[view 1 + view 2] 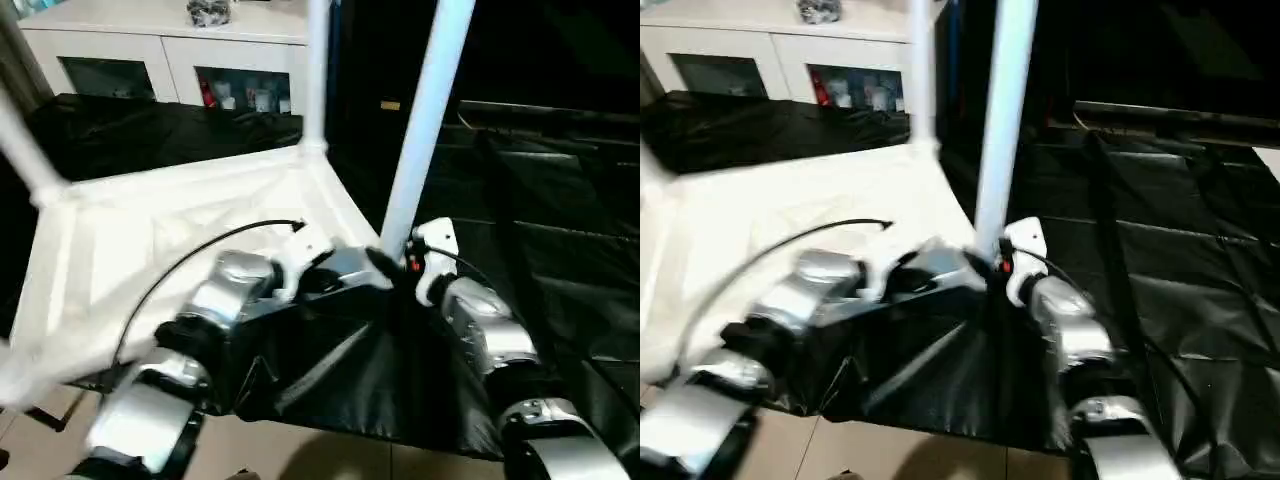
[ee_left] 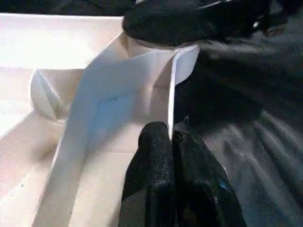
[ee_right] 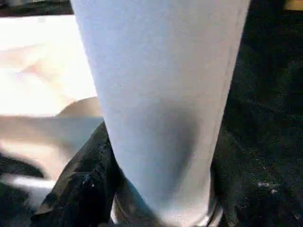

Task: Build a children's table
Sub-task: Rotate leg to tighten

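Tabletop: the white tabletop (image 1: 150, 235) lies underside up on the black sheet (image 1: 560, 250), ribs and corner sockets facing me, right under my left forearm.

Left gripper: my left gripper (image 2: 171, 142) is pinched on the tabletop's thin rim wall, one black finger (image 2: 151, 156) inside it and the other outside, fingers pressed together with just the wall between.

Right gripper: my right gripper (image 3: 156, 208) is wrapped round the base of a leg (image 1: 425, 120), black fingers (image 3: 80, 184) hugging the tube on both sides. It's clamped on, and the leg rises steeply from the corner nearest my right wrist.

Other legs: one leg (image 1: 317, 70) is standing in the far corner beyond my right gripper, and another (image 1: 25, 150) sticks up from the corner out past my left one.

Step, as I read it: seating this held leg into the near corner socket while the left side steadies the top.

Seating: I can't see from here whether the tube's end is actually down in the socket.

Risk one: the leg leans, so pushing along that tilt could jam it at the socket's mouth or skid it off the rim.

Risk two: my left hold is only on a thin wall; a hard push from the right could slide the top over the slick sheet or twist that wall free.

Risk three: a jolt might rock the standing legs loose.
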{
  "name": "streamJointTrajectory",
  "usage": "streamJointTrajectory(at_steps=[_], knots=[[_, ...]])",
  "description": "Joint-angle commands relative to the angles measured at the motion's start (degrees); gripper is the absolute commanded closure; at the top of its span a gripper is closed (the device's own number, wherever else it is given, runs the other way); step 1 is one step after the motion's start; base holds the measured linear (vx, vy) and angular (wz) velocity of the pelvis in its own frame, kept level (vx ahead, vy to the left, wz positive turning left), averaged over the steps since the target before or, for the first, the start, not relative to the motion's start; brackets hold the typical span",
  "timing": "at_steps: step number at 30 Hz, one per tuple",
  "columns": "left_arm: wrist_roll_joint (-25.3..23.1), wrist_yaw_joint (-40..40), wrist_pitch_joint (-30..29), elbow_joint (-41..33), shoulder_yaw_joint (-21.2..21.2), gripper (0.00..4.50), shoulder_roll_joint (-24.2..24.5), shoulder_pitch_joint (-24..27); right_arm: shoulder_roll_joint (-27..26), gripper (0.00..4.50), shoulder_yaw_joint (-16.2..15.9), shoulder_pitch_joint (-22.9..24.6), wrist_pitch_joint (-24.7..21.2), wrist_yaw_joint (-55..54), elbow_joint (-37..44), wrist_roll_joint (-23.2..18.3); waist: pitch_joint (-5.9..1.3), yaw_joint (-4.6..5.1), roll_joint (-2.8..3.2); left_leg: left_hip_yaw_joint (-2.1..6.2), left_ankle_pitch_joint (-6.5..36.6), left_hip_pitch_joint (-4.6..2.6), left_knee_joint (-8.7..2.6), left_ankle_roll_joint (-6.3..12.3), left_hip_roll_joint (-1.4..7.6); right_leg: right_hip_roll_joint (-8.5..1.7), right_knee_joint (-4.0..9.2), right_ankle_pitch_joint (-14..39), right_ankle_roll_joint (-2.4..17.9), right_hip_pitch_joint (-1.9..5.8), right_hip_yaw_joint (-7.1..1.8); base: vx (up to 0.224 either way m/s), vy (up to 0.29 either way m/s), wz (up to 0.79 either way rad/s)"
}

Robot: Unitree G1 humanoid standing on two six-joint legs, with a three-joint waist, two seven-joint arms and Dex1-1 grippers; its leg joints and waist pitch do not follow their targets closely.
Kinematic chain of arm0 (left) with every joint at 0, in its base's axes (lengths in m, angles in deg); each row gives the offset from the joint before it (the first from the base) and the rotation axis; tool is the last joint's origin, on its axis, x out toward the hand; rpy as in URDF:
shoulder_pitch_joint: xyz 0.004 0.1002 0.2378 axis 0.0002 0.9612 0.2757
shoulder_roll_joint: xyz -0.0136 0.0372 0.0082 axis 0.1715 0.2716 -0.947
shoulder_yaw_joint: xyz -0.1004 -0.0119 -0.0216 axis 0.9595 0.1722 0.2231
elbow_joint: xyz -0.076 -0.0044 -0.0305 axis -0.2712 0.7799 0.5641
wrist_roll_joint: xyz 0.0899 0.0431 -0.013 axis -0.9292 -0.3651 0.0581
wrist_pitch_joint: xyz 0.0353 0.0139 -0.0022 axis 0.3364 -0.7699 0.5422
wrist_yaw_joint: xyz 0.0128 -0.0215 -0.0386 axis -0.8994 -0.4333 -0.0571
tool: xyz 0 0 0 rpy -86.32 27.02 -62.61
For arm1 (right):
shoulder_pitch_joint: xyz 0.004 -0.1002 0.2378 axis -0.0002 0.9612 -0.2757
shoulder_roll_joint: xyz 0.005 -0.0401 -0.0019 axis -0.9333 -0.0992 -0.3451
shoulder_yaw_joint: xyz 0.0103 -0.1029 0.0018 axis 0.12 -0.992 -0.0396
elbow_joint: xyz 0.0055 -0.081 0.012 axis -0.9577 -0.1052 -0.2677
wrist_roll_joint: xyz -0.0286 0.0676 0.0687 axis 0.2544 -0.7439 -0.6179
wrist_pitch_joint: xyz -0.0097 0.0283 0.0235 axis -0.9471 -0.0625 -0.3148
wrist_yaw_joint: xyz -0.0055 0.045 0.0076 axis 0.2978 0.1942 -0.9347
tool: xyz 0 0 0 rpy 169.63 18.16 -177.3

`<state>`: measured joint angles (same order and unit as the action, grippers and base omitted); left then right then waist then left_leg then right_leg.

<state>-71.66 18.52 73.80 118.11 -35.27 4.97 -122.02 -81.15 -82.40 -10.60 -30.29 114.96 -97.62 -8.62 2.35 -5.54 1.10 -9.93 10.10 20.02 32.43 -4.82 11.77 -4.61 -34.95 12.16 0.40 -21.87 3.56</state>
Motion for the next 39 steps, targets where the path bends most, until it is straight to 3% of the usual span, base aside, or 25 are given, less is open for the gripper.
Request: streamJointTrajectory(at_steps=[1,5,6,7,10,13,16,19,21,22,26,28,31,32,34,35,36,37,38,39], knots=[[-1.0,-9.3,0.3,1.9,1.8,4.50,-1.9,-2.2,-4.5,2.03,-4.5,1.2,-0.8,-3.1,-2.3,4.2,-2.75,0.07,-0.42,0.25,14.0,-0.10,-4.08,0.45,1.13,-3.65,5.19,14.1,10.3,1.81,-2.58,0.000,0.000,0.00],[-1.6,-8.0,1.7,1.7,1.1,4.50,-2.2,-1.9,-4.6,2.03,-5.4,1.2,1.4,-3.9,-1.9,5.2,-3.07,-0.04,-0.32,0.14,11.0,0.13,-3.73,1.77,1.10,-3.47,4.57,7.7,11.2,2.17,-2.48,0.000,0.000,0.00],[-1.6,-7.6,1.9,1.5,0.9,4.50,-2.1,-1.7,-4.6,1.68,-5.0,1.3,1.6,-4.0,-1.6,4.8,-3.11,-0.03,-0.31,0.14,10.6,0.17,-3.69,1.95,1.11,-3.49,4.45,6.7,11.4,2.23,-2.49,0.000,0.000,0.00],[-1.7,-7.3,2.2,1.4,0.7,4.50,-1.9,-1.6,-4.5,1.68,-4.8,1.4,1.6,-3.9,-1.2,4.4,-3.06,-0.05,-0.30,0.10,10.3,0.23,-3.68,2.27,1.08,-3.45,4.41,5.8,11.7,2.30,-2.45,0.000,0.000,0.00],[-1.9,-5.9,3.7,1.5,0.0,4.50,-0.6,-1.1,-1.9,1.31,-4.9,2.5,2.4,-0.1,0.2,3.7,-2.86,-0.08,-0.17,0.10,11.9,0.21,-3.81,2.16,1.12,-3.53,4.71,8.2,11.5,2.33,-2.40,0.000,0.000,0.00],[-2.4,-5.3,5.1,2.6,-0.1,4.50,0.5,-1.2,1.4,1.23,-5.1,4.0,3.4,5.5,2.2,2.8,-2.74,-0.02,-0.24,0.22,13.7,0.27,-4.02,1.91,1.14,-3.52,5.01,11.0,10.4,2.35,-2.38,0.000,0.000,0.00],[-3.1,-4.4,7.2,4.6,-0.1,4.50,2.1,-1.9,7.7,1.23,-4.5,6.9,3.0,17.3,7.1,-1.0,-2.70,0.05,-0.60,0.22,13.8,0.46,-3.84,3.31,1.10,-3.48,5.17,12.0,9.8,2.52,-2.38,0.000,0.000,0.00],[-3.6,-4.0,9.3,6.1,-0.5,4.50,3.0,-2.5,12.3,1.23,-3.7,8.2,3.2,22.3,9.2,-2.4,-2.79,0.05,-0.82,0.25,12.0,0.88,-3.61,4.23,1.05,-3.51,5.16,10.9,9.6,2.78,-2.26,0.000,0.000,0.00],[-3.7,-3.1,10.7,6.4,-0.8,4.50,3.2,-2.7,14.1,1.23,-2.9,8.7,2.1,24.6,10.3,-3.6,-3.07,-0.12,-0.98,0.18,10.0,0.77,-3.17,5.02,1.04,-3.36,4.87,8.0,10.4,2.88,-2.26,0.000,0.000,0.00],[-3.7,-2.2,11.9,6.6,-1.0,4.50,3.4,-2.7,15.3,1.23,-2.4,9.0,1.1,26.3,11.1,-4.6,-3.14,-0.04,-0.99,0.18,7.7,1.10,-3.03,5.55,0.90,-3.26,4.43,4.8,11.4,3.00,-2.12,0.000,0.000,0.00],[-2.5,1.1,17.0,6.4,-0.9,4.50,3.0,-2.4,18.3,1.23,-2.2,12.0,-2.5,32.8,18.2,-8.4,-3.42,-0.52,-0.83,-0.02,5.2,1.09,-2.41,8.09,1.09,-3.07,3.67,-2.7,13.6,2.97,-2.02,0.000,0.000,0.00],[-2.1,1.3,16.6,6.4,-0.5,4.50,2.9,-2.2,18.0,1.23,-3.0,12.6,-3.0,33.1,19.6,-8.6,-3.56,-0.79,-0.85,-0.02,4.6,1.13,-2.26,8.51,1.12,-3.11,3.43,-3.9,13.9,2.89,-1.87,0.000,0.000,0.00],[-0.2,2.3,12.7,4.7,1.0,3.92,3.4,-1.5,16.2,1.19,-4.3,13.1,-4.0,32.5,21.5,-8.9,-3.47,-0.97,-0.91,-0.01,4.9,1.14,-2.29,8.09,1.16,-3.24,3.29,-3.3,14.6,2.60,-1.86,0.000,0.000,0.00],[0.1,2.4,12.3,4.4,1.2,3.92,3.6,-1.4,16.0,1.19,-4.5,13.1,-4.3,32.5,21.9,-9.1,-3.47,-1.03,-1.02,-0.06,5.8,1.04,-2.36,7.73,1.23,-3.33,3.43,-1.9,14.9,2.56,-1.86,0.000,0.000,0.00],[2.7,4.1,7.0,-1.1,2.8,3.80,5.0,0.4,14.1,1.19,-5.3,13.0,-5.3,31.8,22.9,-9.7,-3.49,-1.14,-1.01,0.02,5.9,1.00,-2.53,6.92,1.52,-3.50,3.17,-1.2,15.4,2.54,-1.94,0.000,0.000,0.00],[3.4,6.3,5.0,-3.8,2.8,3.70,6.0,1.4,13.6,1.19,-5.5,12.9,-5.7,31.4,23.3,-9.7,-3.43,-1.14,-1.35,0.02,6.0,0.97,-2.61,6.79,1.57,-3.45,3.14,-0.7,15.4,2.39,-1.93,0.000,0.000,0.00],[3.4,6.3,5.0,-3.8,2.8,3.60,6.0,1.4,13.6,1.19,-5.5,12.9,-5.7,31.4,23.3,-9.7,-3.45,-1.16,-1.14,0.11,5.9,0.97,-2.69,6.53,1.70,-3.54,3.00,-0.6,15.3,2.40,-1.99,0.000,0.000,0.00],[5.2,16.0,0.5,-13.2,0.4,3.60,11.1,5.5,12.0,1.19,-6.1,11.9,-4.7,30.1,22.1,-8.7,-3.37,-1.04,-1.27,-0.02,6.1,0.75,-2.69,6.31,1.66,-3.36,3.24,-0.4,15.1,2.13,-2.04,0.000,0.000,0.00],[5.6,20.2,-1.5,-17.8,-0.8,3.60,14.1,7.6,11.0,1.19,-6.4,11.1,-4.1,29.2,20.9,-8.0,-3.41,-0.84,-1.07,0.30,5.3,0.91,-3.14,5.03,2.06,-3.77,2.62,-0.5,15.4,2.20,-2.10,0.000,0.000,0.00],[5.6,20.2,-1.5,-17.8,-0.8,3.60,14.1,7.6,11.0,1.19,-6.4,11.1,-4.1,29.2,20.9,-8.0,-3.41,-0.84,-1.07,0.30,5.3,0.91,-3.14,5.03,2.06,-3.77,2.62,-0.5,15.4,2.20,-2.10,0.000,0.000,0.00]])
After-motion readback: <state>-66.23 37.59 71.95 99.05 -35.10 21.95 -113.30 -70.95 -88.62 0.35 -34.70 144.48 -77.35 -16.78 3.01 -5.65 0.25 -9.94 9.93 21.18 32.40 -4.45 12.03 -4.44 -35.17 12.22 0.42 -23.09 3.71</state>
